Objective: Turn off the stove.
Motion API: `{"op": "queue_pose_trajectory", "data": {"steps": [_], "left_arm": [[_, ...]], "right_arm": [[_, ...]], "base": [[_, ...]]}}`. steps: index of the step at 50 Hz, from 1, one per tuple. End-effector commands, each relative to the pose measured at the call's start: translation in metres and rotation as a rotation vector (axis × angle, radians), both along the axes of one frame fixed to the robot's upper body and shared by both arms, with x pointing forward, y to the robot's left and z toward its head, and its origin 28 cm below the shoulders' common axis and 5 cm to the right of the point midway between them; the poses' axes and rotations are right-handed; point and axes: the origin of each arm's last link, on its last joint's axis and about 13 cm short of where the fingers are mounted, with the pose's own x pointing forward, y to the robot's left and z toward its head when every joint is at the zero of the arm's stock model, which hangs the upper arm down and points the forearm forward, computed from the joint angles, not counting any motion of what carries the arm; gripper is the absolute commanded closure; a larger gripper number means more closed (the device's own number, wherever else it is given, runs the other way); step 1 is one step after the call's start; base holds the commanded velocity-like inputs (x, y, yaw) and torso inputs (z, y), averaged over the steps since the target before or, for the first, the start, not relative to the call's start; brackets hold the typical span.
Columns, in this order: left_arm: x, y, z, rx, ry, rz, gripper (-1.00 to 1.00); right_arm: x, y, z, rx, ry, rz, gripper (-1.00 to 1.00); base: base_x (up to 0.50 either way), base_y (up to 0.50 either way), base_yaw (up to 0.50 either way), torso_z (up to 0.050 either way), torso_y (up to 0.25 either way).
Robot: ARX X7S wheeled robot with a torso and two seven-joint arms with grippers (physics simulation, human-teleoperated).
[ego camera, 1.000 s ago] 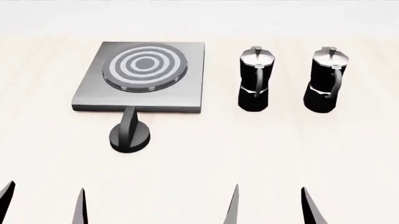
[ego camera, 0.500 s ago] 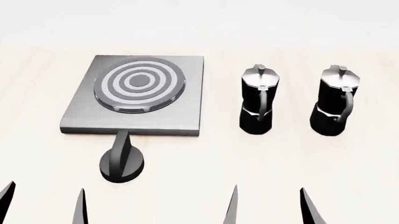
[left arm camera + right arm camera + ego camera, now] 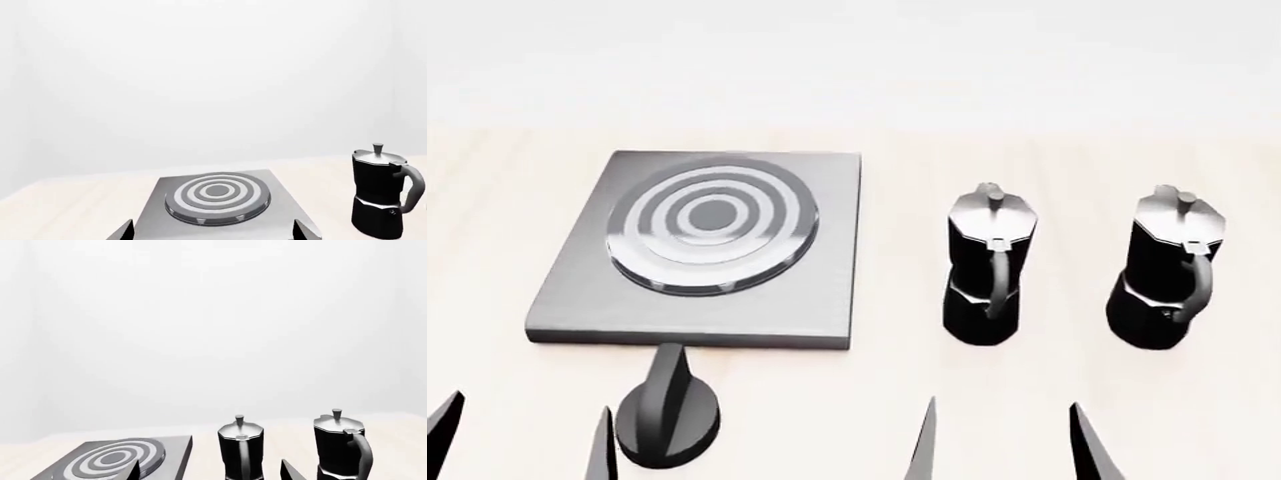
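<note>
Since the round black ridged knob (image 3: 667,418) sits just right of your left gripper (image 3: 523,440)—fingers spread, empty—use that arm; its ridge points far, toward the brushed-grey square stove plate (image 3: 827,250).

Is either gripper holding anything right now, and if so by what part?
Nothing is held. The left gripper and right gripper are both open and empty; the knob sits untouched beside the left gripper's fingers.
</note>
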Motion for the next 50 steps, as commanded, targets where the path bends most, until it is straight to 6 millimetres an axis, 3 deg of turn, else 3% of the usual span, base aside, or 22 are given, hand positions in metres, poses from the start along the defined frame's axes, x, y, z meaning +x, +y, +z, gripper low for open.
{"op": "queue_pose_trajectory", "data": {"steps": [1,32,50], "left_arm": [[0.0006,0.0013,0.0011,-0.015,-0.016,-0.006,-1.00],[0.0022,0.0011,-0.0014,-0.012,-0.001,-0.007,-1.00],[0.0020,0.0008,-0.0016,-0.015,0.003,-0.011,-1.00]], "right_arm": [[0.0007,-0.0018,0.0002,-0.005,-0.009,-0.008,-1.00],[0.0010,-0.0008,-0.0018,-0.016,-0.006,-0.010,-1.00],[0.0008,-0.0005,-0.0021,-0.018,-0.008,-0.003,-1.00]], "base": [[0.25,0.00,0.00,0.000,0.000],[0.19,0.00,0.00,0.000,0.000],[0.00,0.00,0.00,0.000,-0.143]]}}
